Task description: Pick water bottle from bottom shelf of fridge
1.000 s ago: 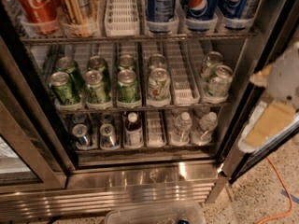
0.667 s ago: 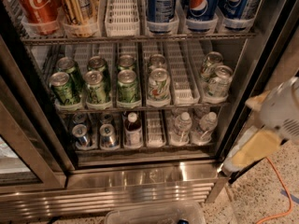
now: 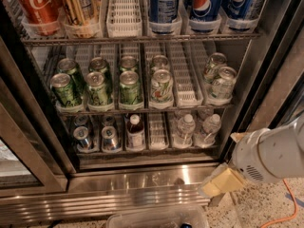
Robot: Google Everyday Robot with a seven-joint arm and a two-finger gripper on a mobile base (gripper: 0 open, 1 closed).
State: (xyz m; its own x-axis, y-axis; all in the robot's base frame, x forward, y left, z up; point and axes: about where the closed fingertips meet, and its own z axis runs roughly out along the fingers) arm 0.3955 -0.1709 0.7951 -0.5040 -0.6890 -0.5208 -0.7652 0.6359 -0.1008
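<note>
The fridge [image 3: 142,194] stands open in front of me. On its bottom shelf [image 3: 156,129], at the right, two small clear water bottles with white caps stand side by side, one [image 3: 185,127] left of the other [image 3: 209,127]. My gripper [image 3: 219,183] hangs from the white arm at the lower right. It is outside the fridge, below and right of the bottles, level with the steel base panel, and touches nothing.
A dark-liquid bottle [image 3: 135,133] and silver cans [image 3: 82,137] share the bottom shelf. Green cans [image 3: 97,87] fill the rack above, with Pepsi cans [image 3: 204,4] on top. The door frame [image 3: 278,75] stands at right. An orange cable [image 3: 286,205] lies on the floor. A clear tub [image 3: 156,217] sits below.
My arm has swung down and to the left, from the right edge at middle-shelf height to beside the fridge's base panel. The drinks have not moved.
</note>
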